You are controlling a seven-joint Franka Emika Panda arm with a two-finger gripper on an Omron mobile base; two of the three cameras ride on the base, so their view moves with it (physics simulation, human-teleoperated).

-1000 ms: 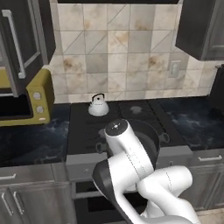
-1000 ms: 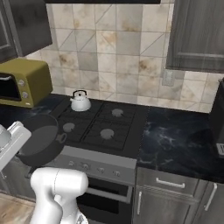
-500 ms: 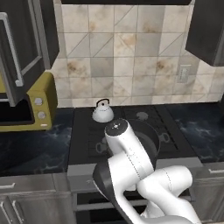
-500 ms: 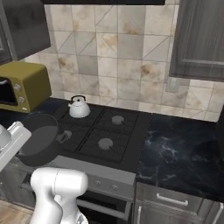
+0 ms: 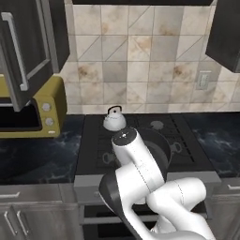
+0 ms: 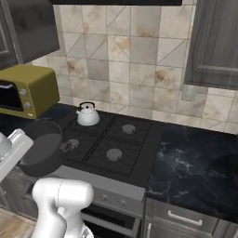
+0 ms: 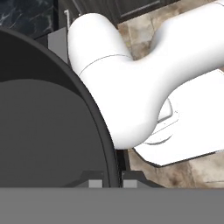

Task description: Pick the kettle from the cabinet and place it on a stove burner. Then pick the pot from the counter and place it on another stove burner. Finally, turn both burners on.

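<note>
My fingers are pinched on the rim of the pot, one tip on each side of its wall. The pot hangs over the cooktop's front-left corner. The kettle stands upright on the rear-left burner, at 1 o'clock from the pot, apart from it.

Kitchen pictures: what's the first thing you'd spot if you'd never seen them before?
Probably the big dark pot hanging in the air at the front left edge of the cooktop, its rim pinched by the shut gripper. Next, the little silver kettle sitting on the back left burner. Then the yellow microwave on the counter to the left, under an open dark cabinet door.
</note>
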